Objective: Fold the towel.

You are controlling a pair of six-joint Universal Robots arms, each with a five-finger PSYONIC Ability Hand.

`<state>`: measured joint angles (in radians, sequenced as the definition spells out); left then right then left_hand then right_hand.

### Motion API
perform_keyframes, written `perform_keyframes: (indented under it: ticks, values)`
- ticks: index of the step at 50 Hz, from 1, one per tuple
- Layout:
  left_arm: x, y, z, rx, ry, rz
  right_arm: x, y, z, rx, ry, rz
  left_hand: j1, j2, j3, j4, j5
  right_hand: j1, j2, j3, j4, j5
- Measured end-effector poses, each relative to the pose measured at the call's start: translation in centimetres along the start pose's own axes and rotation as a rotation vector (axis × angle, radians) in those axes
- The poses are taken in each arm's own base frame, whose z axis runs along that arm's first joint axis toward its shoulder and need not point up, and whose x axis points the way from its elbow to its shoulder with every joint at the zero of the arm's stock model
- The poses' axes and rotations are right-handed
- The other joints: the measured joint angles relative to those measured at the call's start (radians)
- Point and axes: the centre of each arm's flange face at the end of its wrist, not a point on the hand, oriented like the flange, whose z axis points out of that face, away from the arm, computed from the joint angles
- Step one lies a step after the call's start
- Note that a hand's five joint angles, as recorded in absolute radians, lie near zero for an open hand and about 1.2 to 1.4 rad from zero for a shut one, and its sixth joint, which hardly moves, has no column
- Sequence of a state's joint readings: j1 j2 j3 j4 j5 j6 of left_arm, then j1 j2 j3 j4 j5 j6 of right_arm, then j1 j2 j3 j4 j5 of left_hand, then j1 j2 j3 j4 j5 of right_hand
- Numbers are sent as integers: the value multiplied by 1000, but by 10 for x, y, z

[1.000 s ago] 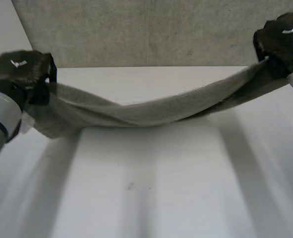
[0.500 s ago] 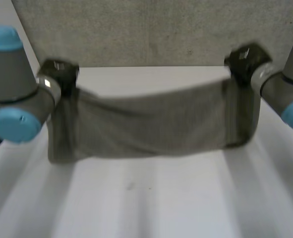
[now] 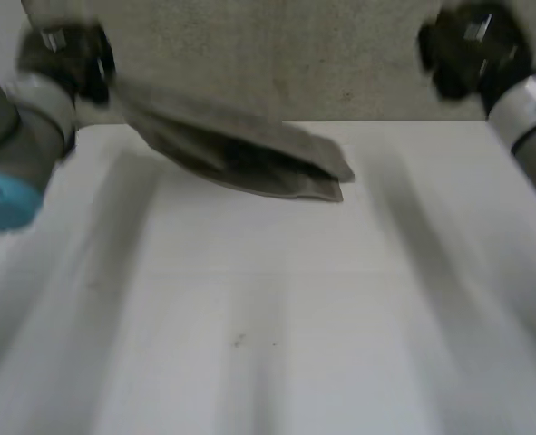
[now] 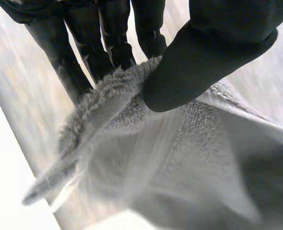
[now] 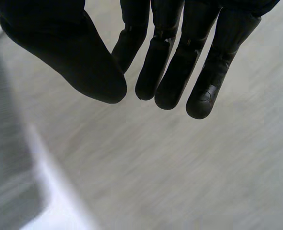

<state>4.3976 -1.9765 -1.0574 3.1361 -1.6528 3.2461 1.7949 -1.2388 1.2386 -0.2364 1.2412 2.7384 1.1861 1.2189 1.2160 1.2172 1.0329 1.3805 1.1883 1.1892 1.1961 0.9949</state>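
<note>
Towel (image 3: 240,154) held at one end by my left hand (image 3: 68,59), right hand (image 3: 472,50) empty.

From my seat, the left wrist view shows the thumb pressing a bunched edge of the cloth against the fingers (image 4: 107,48), a firm pinch. The towel's long axis slants from that hand, up at the far left, down toward the middle of the table's (image 3: 295,317) far edge. Its free end points to the robot's right and lies low there (I cannot tell whether it touches the surface). The right hand hangs at the far right, well apart from the cloth, fingers (image 5: 179,62) straight and loosely side by side, thumb nearly closed against them, gripping nothing, in front of the grey panel (image 3: 277,54).
</note>
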Motion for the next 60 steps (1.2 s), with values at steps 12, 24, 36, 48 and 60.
perform_keyframes:
  ticks: [12, 24, 36, 48, 60]
  values:
    - [15, 97, -66, -367, 68, 40, -61, 97, -55, -434, -196, 165, 0, 0, 0, 0, 0, -611, -548, -548, -542, -508]
    - [32, 31, -97, -211, 133, 21, -82, 87, -56, -434, -191, 408, 0, 0, 0, 1, 0, -1139, -927, -945, -933, -910]
    - [34, -74, -153, 53, 192, -25, -147, 29, -41, -269, -308, 521, 0, 0, 0, 1, 0, -1166, -955, -970, -957, -921]
    - [26, -114, -193, 163, 209, -52, -196, 40, -11, -149, -282, 587, 0, 0, 0, 1, 0, -1169, -955, -970, -957, -926]
    - [17, -119, -206, 167, 188, -53, -226, 110, -14, -304, -293, 597, 0, 0, 0, 1, 0, -401, -329, -337, -344, -349]
